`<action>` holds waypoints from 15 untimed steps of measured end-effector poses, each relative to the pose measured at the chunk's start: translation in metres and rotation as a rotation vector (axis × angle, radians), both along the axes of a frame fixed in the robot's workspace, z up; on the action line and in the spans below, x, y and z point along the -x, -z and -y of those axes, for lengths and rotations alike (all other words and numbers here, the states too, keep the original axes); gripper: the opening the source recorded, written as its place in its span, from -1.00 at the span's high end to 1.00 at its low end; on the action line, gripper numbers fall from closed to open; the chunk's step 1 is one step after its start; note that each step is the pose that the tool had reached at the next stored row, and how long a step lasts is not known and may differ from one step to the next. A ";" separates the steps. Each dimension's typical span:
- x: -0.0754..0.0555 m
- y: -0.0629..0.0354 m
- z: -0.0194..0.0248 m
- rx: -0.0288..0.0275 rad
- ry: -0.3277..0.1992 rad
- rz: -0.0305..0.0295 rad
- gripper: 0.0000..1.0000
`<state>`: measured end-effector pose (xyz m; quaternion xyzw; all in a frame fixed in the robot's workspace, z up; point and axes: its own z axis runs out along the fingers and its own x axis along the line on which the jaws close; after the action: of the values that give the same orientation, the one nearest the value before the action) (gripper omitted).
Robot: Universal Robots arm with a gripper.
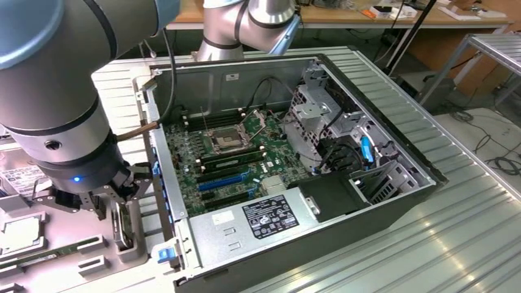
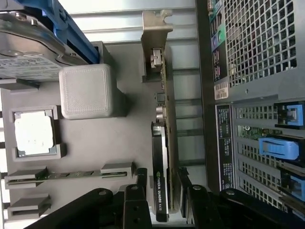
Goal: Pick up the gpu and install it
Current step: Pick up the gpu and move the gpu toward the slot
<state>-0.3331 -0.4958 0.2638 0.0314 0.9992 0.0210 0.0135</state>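
The gpu [image 2: 162, 157] stands on its long edge in the parts tray [image 2: 95, 148], outside the computer case [image 1: 244, 70] and not yet installed.

1. Computer case: lies open on the table. Its side wall runs just beside the tray. The motherboard [image 1: 236, 143] is exposed, with a blue expansion slot [image 1: 224, 180] between the processor socket and the power supply [image 1: 265, 220].
2. Robot arm [image 1: 57, 91]: reaches down over the tray at the exterior view's left.
3. Parts tray: also carries a hard drive [image 2: 28, 47], a processor [image 2: 33, 133] and a memory stick [image 2: 66, 175], all well apart from the card.
4. Card: seen edge-on in the wrist view, its metal bracket [image 2: 155, 28] at the end far from the gripper.
5. Gripper [image 2: 162, 180]: jaws spread, one finger on each face of the card, close to it. No firm clamp is evident.

Likely faults from this position:
- Uneven finger spacing may cause one pad to contact first and tilt the card in its cradle.
- A grip near one end, away from the bracket, may let the card swing when raised.
- Pad pressure on the dark cooler face may slip or stress it.
- The adjacent case wall may catch the bracket during transfer.
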 end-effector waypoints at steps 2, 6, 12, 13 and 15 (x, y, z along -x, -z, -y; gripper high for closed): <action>0.000 0.0071 -0.0010 0.0001 -0.001 0.0005 0.25; 0.000 0.0126 -0.0028 0.0001 -0.003 0.0011 0.25; -0.001 0.0179 -0.0110 -0.0002 -0.008 0.0027 0.25; -0.001 0.0189 -0.0123 -0.0002 -0.009 0.0032 0.25; -0.001 0.0198 -0.0132 -0.0002 -0.011 0.0036 0.25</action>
<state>-0.3322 -0.4826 0.2440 0.0260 0.9993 0.0213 0.0152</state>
